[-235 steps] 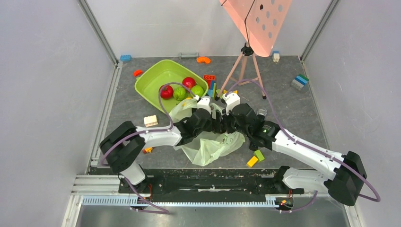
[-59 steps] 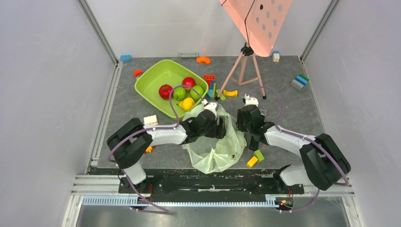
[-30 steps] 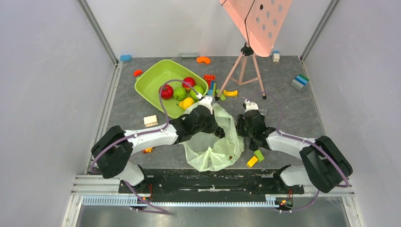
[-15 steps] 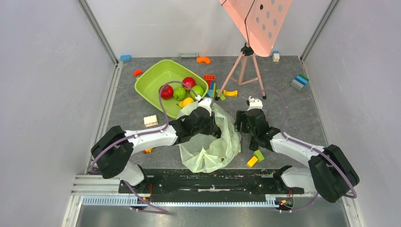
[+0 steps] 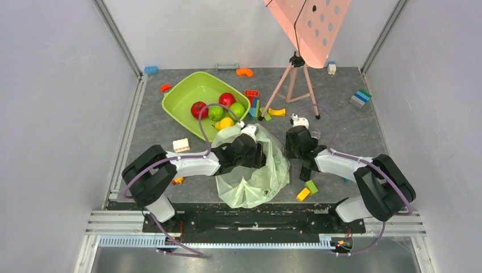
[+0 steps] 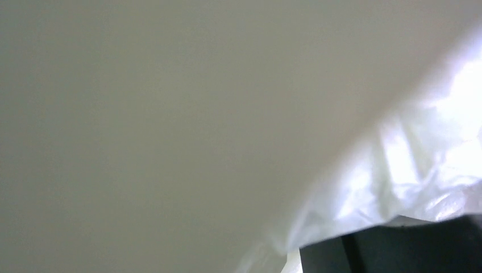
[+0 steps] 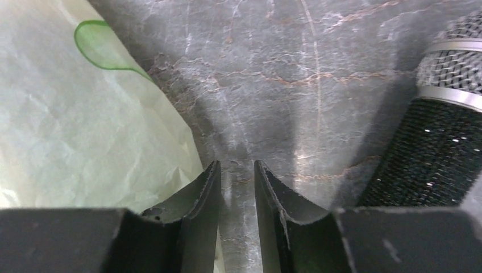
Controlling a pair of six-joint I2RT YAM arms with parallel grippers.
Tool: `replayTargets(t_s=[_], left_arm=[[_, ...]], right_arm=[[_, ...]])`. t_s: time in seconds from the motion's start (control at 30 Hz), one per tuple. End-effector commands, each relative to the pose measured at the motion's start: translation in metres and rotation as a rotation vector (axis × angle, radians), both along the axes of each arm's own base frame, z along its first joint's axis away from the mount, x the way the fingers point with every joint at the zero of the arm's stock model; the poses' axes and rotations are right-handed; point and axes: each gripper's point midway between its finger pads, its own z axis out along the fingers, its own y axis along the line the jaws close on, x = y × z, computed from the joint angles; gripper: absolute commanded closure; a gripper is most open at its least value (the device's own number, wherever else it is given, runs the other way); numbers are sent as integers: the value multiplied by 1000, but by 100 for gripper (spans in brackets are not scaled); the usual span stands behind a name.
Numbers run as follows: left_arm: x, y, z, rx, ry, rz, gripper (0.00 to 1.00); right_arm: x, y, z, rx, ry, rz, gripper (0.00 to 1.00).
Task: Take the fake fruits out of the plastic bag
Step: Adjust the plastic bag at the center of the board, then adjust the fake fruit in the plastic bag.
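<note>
Left claw (image 5: 258, 152) sits buried in the pale-green plastic bag (image 5: 250, 182); we cannot tell its opening. That bag lies near-centre on the desk (image 5: 352, 131), touching the lime tub (image 5: 187, 94). Right claw (image 7: 236, 168), narrowly parted and empty, stands just right of it.

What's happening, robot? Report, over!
Left gripper in the bag's folds, jaws hidden. Right gripper beside bag, slightly open, empty. Bag's contents hidden. Microphone close by right gripper.
</note>
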Motion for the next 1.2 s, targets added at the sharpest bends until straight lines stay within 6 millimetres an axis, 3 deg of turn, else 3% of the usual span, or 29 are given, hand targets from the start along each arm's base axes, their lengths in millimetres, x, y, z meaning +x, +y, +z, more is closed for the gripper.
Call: replayTargets(t_s=[0.0, 0.6, 0.67, 0.8, 0.87, 0.97, 1.17], left_arm=[[7, -22, 15, -108, -21, -2, 29], [14, -39, 8, -118, 3, -19, 18], [13, -41, 8, -122, 6, -25, 26], [13, -38, 7, -109, 4, -20, 59], [13, -35, 9, -99, -1, -13, 70], [14, -28, 14, -77, -16, 1, 75], [17, 0, 33, 7, -77, 38, 75]], right_arm=[[0, 22, 0, 78, 2, 84, 71], [-40, 85, 3, 388, 30, 410, 86], [-42, 88, 4, 406, 27, 423, 87], [-39, 79, 2, 373, 20, 381, 92], [-36, 73, 1, 342, 14, 350, 94], [-31, 61, 0, 283, 7, 304, 96], [-22, 28, -2, 135, -15, 188, 100]])
